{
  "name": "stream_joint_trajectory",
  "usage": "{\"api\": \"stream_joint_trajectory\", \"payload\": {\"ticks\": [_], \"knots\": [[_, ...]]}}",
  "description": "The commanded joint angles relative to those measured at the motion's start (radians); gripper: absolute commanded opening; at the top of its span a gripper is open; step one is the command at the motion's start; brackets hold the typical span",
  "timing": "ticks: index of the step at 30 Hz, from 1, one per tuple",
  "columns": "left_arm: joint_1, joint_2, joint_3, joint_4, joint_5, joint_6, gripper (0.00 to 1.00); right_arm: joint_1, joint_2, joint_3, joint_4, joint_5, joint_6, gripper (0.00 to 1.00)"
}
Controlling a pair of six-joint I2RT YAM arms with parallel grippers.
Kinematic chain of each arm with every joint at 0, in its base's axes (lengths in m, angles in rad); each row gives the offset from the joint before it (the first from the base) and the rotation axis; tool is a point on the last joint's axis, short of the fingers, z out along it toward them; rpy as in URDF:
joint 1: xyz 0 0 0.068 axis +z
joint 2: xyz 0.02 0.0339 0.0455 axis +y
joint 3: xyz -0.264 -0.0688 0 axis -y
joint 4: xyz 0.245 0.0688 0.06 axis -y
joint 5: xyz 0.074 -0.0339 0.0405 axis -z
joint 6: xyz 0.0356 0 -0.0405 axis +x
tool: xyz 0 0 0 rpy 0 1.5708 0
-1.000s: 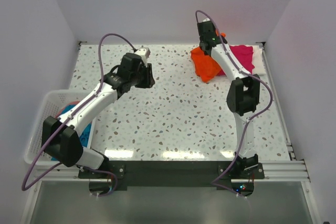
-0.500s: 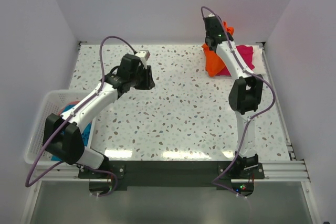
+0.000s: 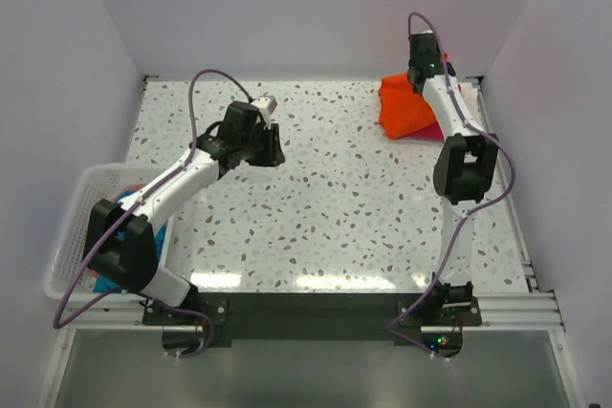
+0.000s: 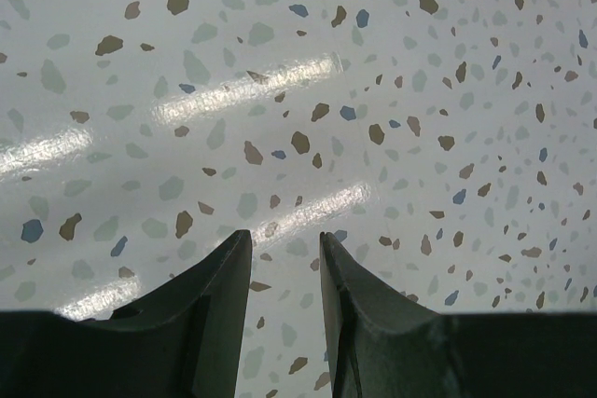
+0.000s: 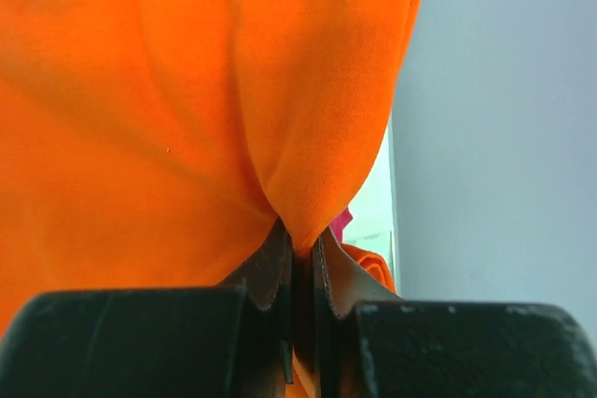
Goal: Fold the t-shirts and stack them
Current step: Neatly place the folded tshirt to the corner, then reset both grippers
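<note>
Your right gripper [image 5: 300, 249] pinches orange t-shirt [image 5: 159, 100] fold over magenta t-shirt [image 5: 341, 223]; your left gripper [image 4: 284, 247] slightly parted, empty, above table [image 4: 392, 62]

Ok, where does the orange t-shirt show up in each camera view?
Top external: orange t-shirt at the table's far right corner, held by the right gripper.
Left wrist: not in it; only speckled table and that arm's fingers.
Right wrist: it fills most of the picture, a fold pinched between the fingers.
Shared landmark: the right gripper, seen in the top and right wrist views.
</note>
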Motion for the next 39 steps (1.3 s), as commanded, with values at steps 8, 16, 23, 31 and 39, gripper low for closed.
{"api": "stream_joint_trajectory", "payload": {"ticks": [8,16,23,31,39], "knots": [[0.010,0.012,-0.003,0.044,0.033,0.026,0.43,-0.097,-0.002,-0.004,-0.005,-0.014,0.209,0.99],[0.010,-0.014,-0.008,0.047,0.028,0.028,0.44,-0.094,-0.166,-0.083,-0.037,-0.230,0.408,0.99],[0.010,-0.043,-0.006,0.038,0.010,0.026,0.44,-0.025,-0.387,-0.394,0.079,-0.347,0.530,0.99],[0.009,-0.124,-0.035,0.011,-0.030,0.012,0.44,0.218,-0.769,-0.789,0.211,-0.362,0.640,0.99],[0.007,-0.275,-0.222,0.047,-0.036,-0.040,0.44,0.406,-1.071,-1.109,0.265,-0.477,0.754,0.99]]}}
